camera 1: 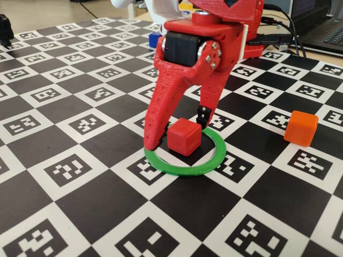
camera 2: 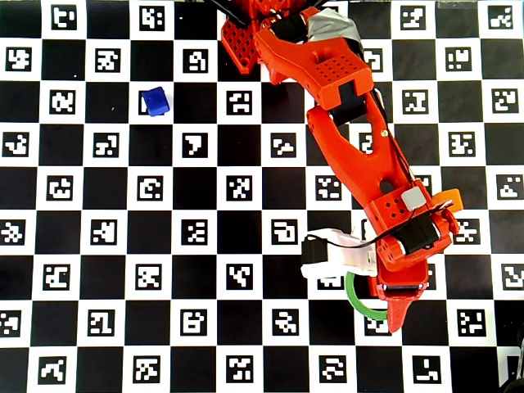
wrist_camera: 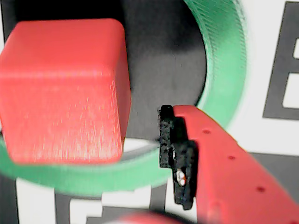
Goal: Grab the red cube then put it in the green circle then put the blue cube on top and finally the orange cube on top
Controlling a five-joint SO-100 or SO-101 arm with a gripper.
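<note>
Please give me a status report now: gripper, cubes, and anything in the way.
Gripper open, straddling red cube. Red cube sits inside green ring. Orange cube and blue cube wait on board. Nothing in the way.

Checkerboard marker mat point(camera 1: 80, 214), laptop point(camera 1: 321, 21) behind

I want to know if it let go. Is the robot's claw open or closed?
Open. In the fixed view the gripper has one finger on each side of the red cube, with a gap by the black pad.
</note>
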